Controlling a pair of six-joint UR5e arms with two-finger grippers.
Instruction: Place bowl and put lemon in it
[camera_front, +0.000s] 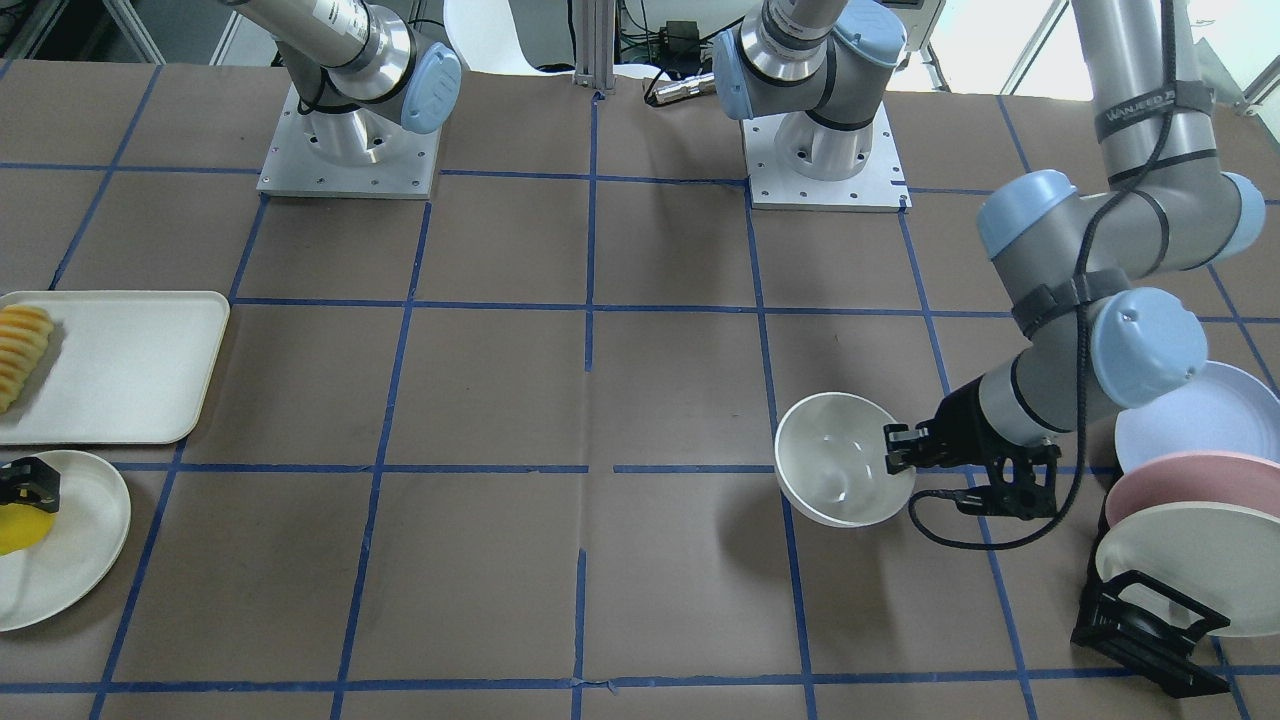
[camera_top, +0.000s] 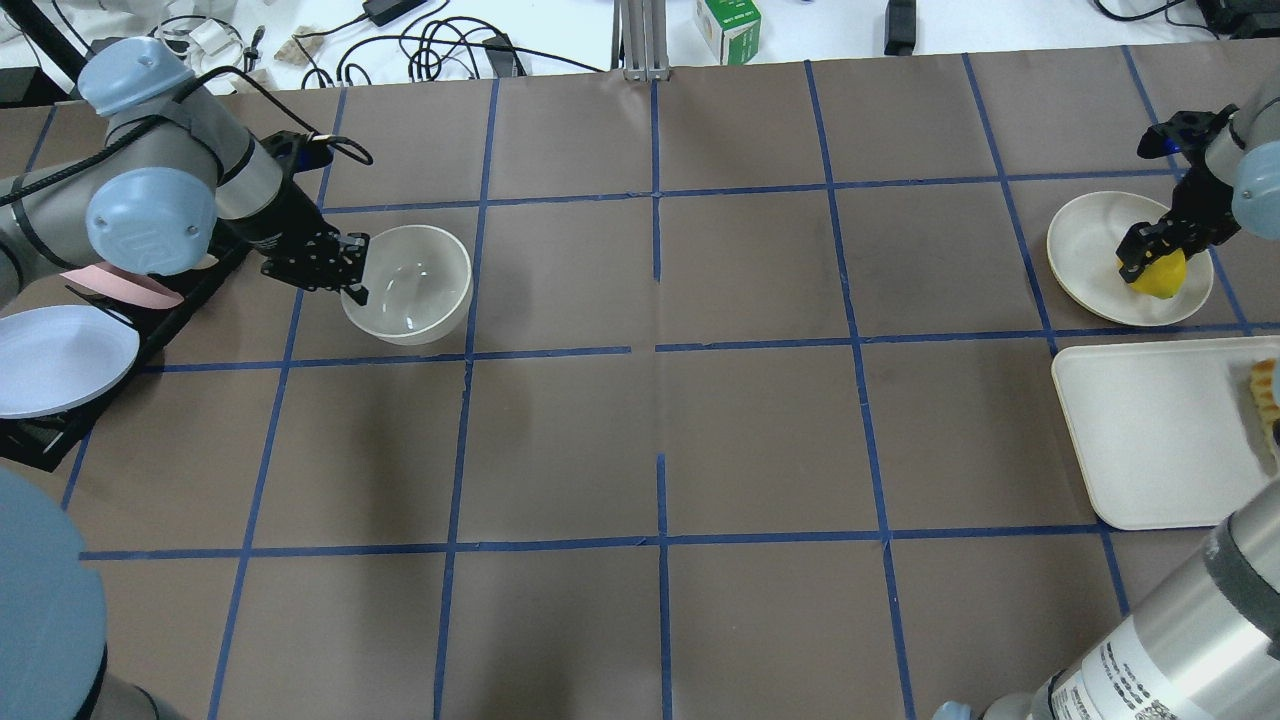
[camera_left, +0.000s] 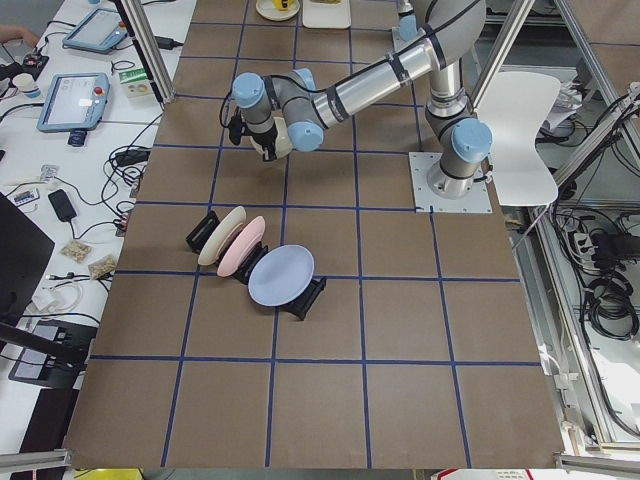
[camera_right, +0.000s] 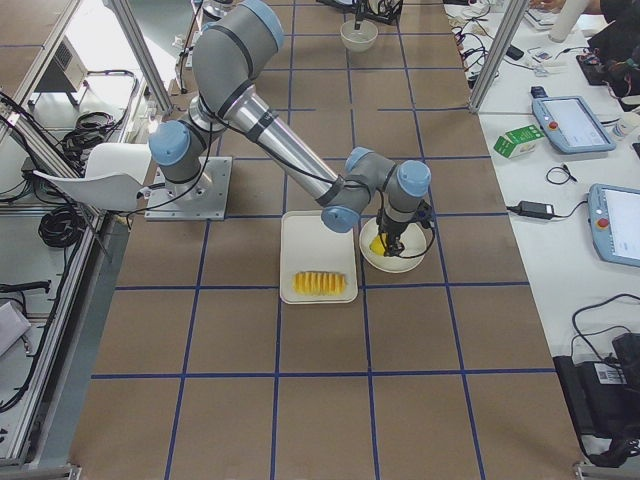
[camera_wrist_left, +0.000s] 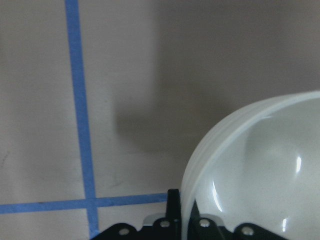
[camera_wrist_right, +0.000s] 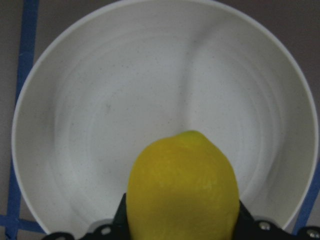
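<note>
The off-white bowl (camera_top: 415, 290) is left of centre in the overhead view. My left gripper (camera_top: 352, 270) is shut on its near-left rim, one finger inside and one outside. The bowl (camera_front: 835, 470) is tilted a little and looks slightly raised off the table; it also shows in the left wrist view (camera_wrist_left: 260, 170). My right gripper (camera_top: 1150, 262) is shut on the yellow lemon (camera_top: 1162, 278) over a small off-white plate (camera_top: 1085, 240) at the far right. The lemon (camera_wrist_right: 182, 192) fills the lower part of the right wrist view. I cannot tell whether it touches the plate (camera_wrist_right: 100, 125).
A white tray (camera_top: 1150, 440) with a ridged bread roll lies next to the plate. A black rack (camera_front: 1140, 625) with blue, pink and off-white plates (camera_front: 1190, 540) stands right behind my left arm. The arm bases (camera_front: 345, 150) are at the robot's table edge.
</note>
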